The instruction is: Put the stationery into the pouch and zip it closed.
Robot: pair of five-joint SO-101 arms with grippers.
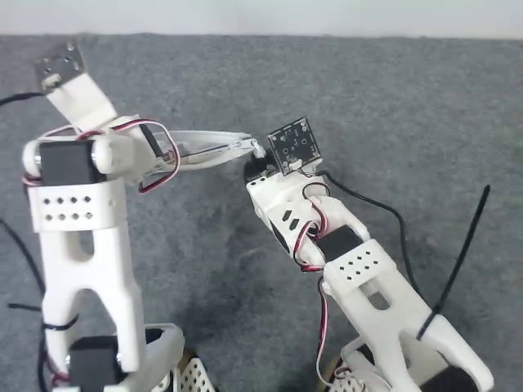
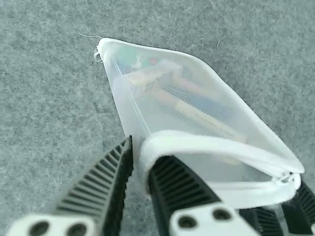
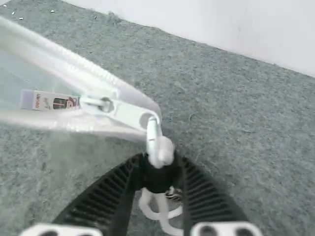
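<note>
The translucent pouch (image 2: 197, 108) stretches between the two arms just over the grey carpet (image 1: 409, 98). The stationery (image 2: 187, 98) is already inside, and the mouth gapes at the end nearest the left claw (image 2: 140, 157), which is pinched on the white zip band, apparently to anchor the pouch. The right claw (image 3: 160, 172) is pressed together on the zipper pull (image 3: 157, 147), likely so the slider (image 3: 103, 103) can be drawn along the open teeth. A small printed label (image 3: 49, 101) shows on one item inside, its writing too small to make out.
</note>
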